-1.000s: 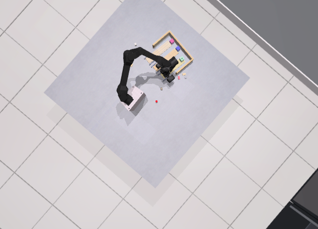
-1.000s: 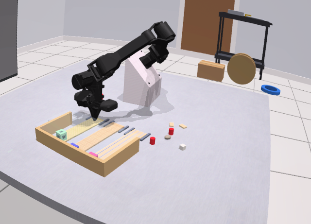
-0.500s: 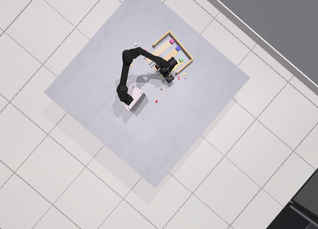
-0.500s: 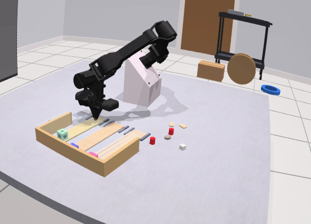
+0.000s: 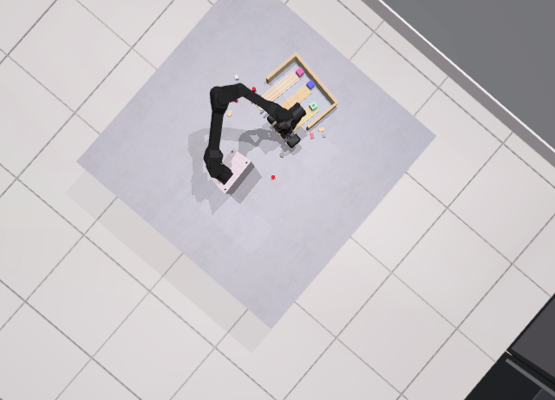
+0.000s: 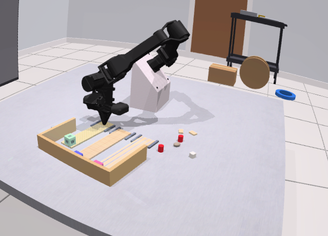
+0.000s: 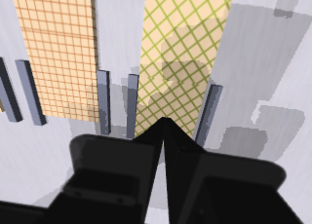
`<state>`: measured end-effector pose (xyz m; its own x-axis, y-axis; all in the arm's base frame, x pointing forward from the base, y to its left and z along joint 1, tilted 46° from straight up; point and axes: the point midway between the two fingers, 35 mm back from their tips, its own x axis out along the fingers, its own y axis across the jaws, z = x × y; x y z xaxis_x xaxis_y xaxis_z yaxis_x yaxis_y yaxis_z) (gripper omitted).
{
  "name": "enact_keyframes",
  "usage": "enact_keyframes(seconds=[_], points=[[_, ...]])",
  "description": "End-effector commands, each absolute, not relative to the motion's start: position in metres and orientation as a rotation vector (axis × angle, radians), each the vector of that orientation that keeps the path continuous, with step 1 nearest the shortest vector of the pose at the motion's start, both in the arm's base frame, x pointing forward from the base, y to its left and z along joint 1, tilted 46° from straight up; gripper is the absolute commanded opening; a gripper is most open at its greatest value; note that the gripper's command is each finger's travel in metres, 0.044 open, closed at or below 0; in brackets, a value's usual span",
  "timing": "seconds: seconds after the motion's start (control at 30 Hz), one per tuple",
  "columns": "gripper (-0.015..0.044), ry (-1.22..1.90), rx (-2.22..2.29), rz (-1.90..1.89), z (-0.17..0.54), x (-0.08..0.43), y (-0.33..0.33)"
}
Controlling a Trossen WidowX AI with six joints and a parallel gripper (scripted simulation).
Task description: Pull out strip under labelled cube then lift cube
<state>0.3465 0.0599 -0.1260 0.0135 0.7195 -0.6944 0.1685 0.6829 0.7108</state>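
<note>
The labelled cube [image 5: 313,105] [image 6: 69,140] is pale green with dark W letters. It sits on the end of the yellow-green lattice strip [image 6: 87,134] [image 7: 190,19] farthest from the arm base. My gripper [image 6: 104,123] [image 7: 165,122] is shut on the strip's other end, pointing down and pulling it out, between two dark rails. An orange grid strip [image 6: 105,142] [image 7: 58,49] lies beside it, and a lengthwise-striped strip [image 6: 127,151] [image 5: 282,86] beyond that. A blue cube [image 5: 310,84] [image 6: 78,153] and a pink cube [image 5: 299,72] [image 6: 98,163] are at their far ends.
A three-sided wooden wall [image 5: 316,78] [image 6: 71,159] surrounds the cube ends. Dark rails [image 7: 210,112] flank the strips' near ends. Red cylinders [image 6: 160,148] [image 6: 180,138], a white cube [image 6: 192,154] and a brown pebble [image 6: 176,144] lie outside the wall.
</note>
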Motion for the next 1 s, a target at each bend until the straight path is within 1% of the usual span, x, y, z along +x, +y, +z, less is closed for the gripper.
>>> enact_keyframes(seconds=[0.0, 0.97], points=[[0.0000, 1.547, 0.770, 0.502, -0.128, 0.334, 0.063], [0.0000, 1.550, 0.771, 0.501, -0.124, 0.290, 0.069]])
